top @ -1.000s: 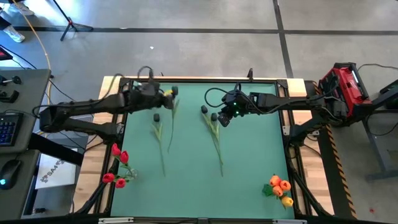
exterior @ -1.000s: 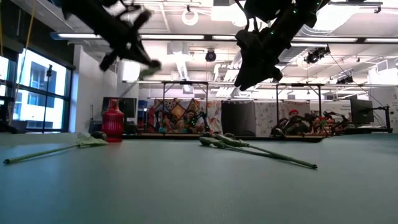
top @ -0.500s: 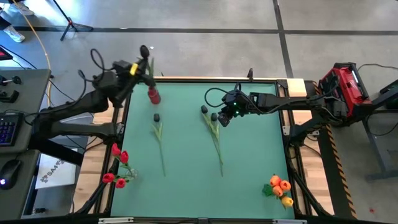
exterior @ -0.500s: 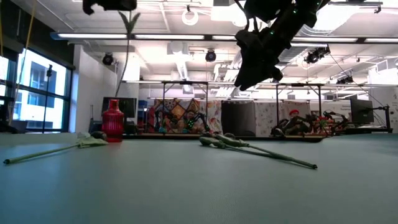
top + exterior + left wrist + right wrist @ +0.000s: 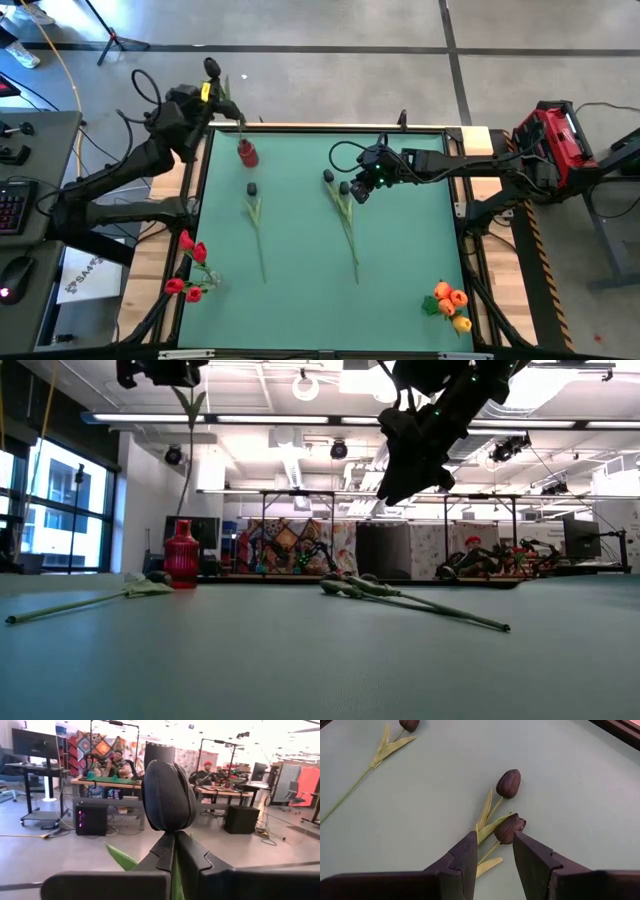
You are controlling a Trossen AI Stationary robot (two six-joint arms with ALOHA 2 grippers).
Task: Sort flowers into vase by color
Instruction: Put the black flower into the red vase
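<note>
Green table (image 5: 400,240) carries three black tulips lying flat; a red vase (image 5: 246,152) stands at its far left. The left gripper (image 5: 212,88), jaws clamped on a black tulip (image 5: 168,795), holds it above the vase, stem (image 5: 185,455) hanging down. The right gripper (image 5: 352,188), jaws apart, hovers over two tulips (image 5: 509,782). Risk: the swaying stem may miss the vase mouth or tip the vase.

Green counter (image 5: 400,250); small red vase (image 5: 246,153); black-headed tulips with green stems (image 5: 344,205); red tulips (image 5: 188,265); orange-yellow tulips (image 5: 449,303).
</note>
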